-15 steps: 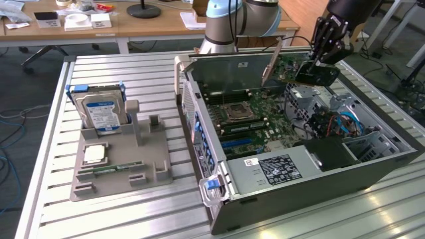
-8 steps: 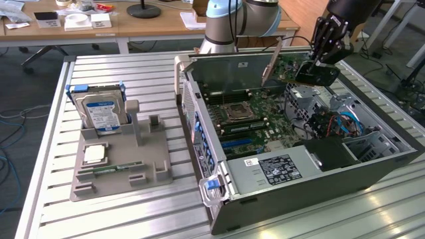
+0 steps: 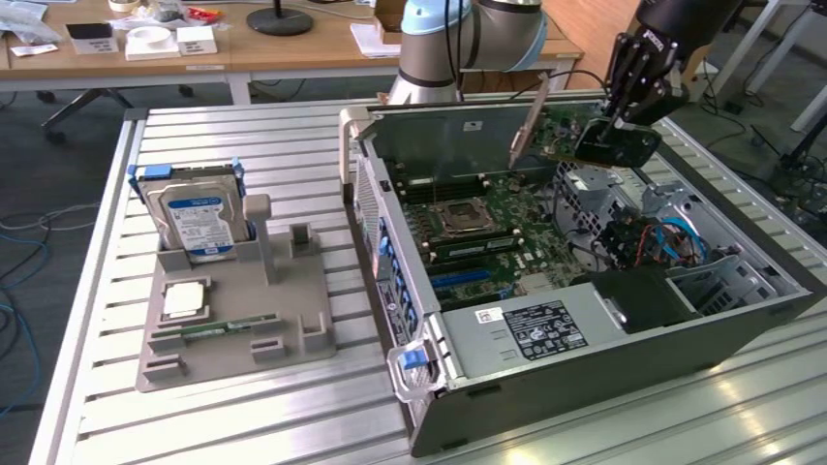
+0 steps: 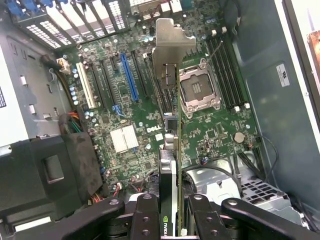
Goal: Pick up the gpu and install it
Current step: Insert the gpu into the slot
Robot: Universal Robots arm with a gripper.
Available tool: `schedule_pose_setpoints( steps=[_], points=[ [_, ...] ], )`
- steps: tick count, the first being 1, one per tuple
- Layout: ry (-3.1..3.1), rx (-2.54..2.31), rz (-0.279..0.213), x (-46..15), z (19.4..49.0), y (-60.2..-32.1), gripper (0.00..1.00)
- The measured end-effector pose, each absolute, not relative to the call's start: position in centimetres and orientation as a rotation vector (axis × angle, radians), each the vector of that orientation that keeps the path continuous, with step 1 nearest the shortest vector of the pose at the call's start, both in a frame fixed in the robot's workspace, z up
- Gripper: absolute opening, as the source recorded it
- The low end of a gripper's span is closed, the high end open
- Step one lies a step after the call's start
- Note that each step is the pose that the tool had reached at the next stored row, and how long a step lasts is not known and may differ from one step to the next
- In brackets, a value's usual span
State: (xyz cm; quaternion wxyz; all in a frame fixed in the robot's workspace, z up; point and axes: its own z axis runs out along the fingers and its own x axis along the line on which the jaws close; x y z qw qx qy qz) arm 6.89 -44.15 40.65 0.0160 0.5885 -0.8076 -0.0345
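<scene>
The gripper (image 4: 172, 209) clamps the gpu (image 4: 167, 172) above the motherboard (image 4: 216, 134); it seems off the blue slot (image 4: 129, 77), so pressing down could scrape components.

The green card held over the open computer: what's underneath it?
Beneath the gpu, gripped by the tool, lies the motherboard: a processor socket, a blue slot, a white slot. The strip behind the card is hidden.

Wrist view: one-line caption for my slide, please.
The fingers grip the gpu edge-on over the motherboard, silver bracket at the far end.
</scene>
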Motion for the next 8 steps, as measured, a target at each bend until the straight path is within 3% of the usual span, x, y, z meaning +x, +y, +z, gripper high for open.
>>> schedule_pose_setpoints(
  steps=[8],
  points=[
    [-2.439, 1.926, -0.103, 6.9, 40.65, -44.15, 0.27]
  ],
)
